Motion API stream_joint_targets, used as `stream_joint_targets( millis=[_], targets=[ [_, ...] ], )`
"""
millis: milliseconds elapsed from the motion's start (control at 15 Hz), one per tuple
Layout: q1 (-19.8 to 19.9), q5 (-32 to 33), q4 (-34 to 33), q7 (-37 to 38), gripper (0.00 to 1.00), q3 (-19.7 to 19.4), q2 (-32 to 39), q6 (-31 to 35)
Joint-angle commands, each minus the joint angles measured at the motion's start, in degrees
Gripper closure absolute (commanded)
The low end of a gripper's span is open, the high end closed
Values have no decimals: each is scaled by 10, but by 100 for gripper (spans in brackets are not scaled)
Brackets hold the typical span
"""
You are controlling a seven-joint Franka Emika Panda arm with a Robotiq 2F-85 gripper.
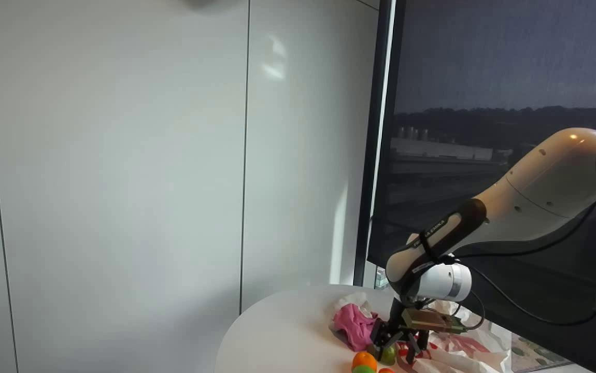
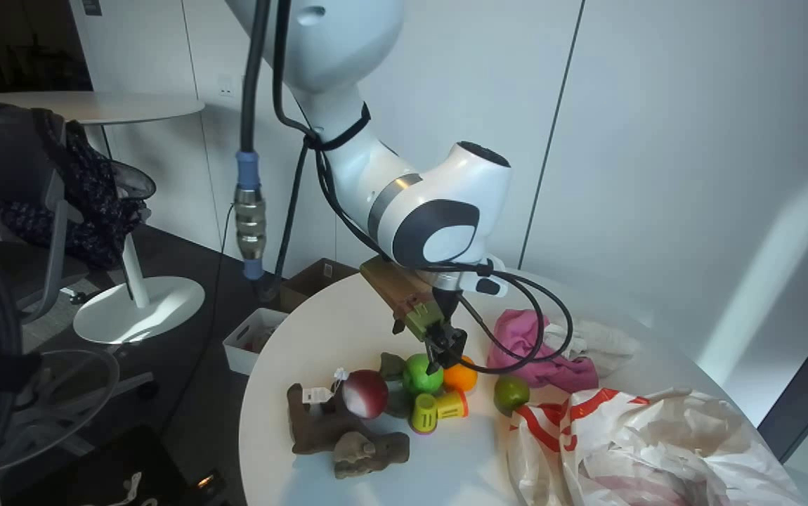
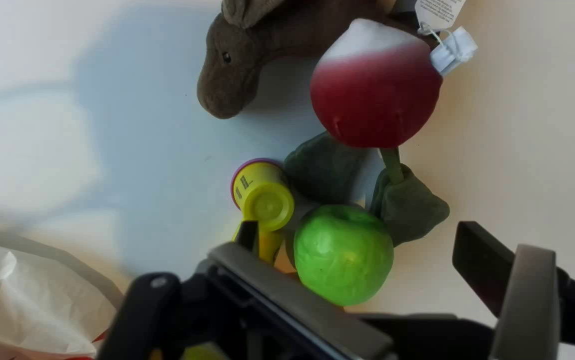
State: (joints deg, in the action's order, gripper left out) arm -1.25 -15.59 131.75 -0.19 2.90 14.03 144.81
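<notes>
Wrist view: the gripper [image 3: 360, 239] stands with its jaws wide apart and grips nothing. A green apple [image 3: 343, 255] lies on the white table [image 3: 517, 125], appearing between the jaws; they do not touch it. The dark green leaves [image 3: 413, 210] of a red-and-white plush radish [image 3: 375, 95] lie just beside it, as does a yellow tub [image 3: 257, 185]. A brown plush animal [image 3: 230, 75] is partly hidden by the radish.

In an exterior view, the gripper is well above the apple, with an orange [image 2: 461, 377] beside it. A darker green fruit [image 2: 511, 394] rests near a white bag [image 2: 657, 436] with red markings and a pink cloth [image 2: 516, 330].

In an exterior view, the arm [image 1: 526, 207] reaches down from the right; the frame's lower edge cuts off the apple.
</notes>
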Motion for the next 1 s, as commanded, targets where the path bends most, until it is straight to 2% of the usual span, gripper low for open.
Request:
stream_joint_targets(
  millis=[0, 267, 467, 933],
  targets=[
    [-3, -16, -58, 10, 0, 19, 79, 27],
    [-12, -18, -100, 28, 0, 36, 150, 74],
    [-39, 23, -121, 50, 0, 18, 194, 146],
    [-70, 71, -153, 95, 0, -16, 247, 170]
  ],
)
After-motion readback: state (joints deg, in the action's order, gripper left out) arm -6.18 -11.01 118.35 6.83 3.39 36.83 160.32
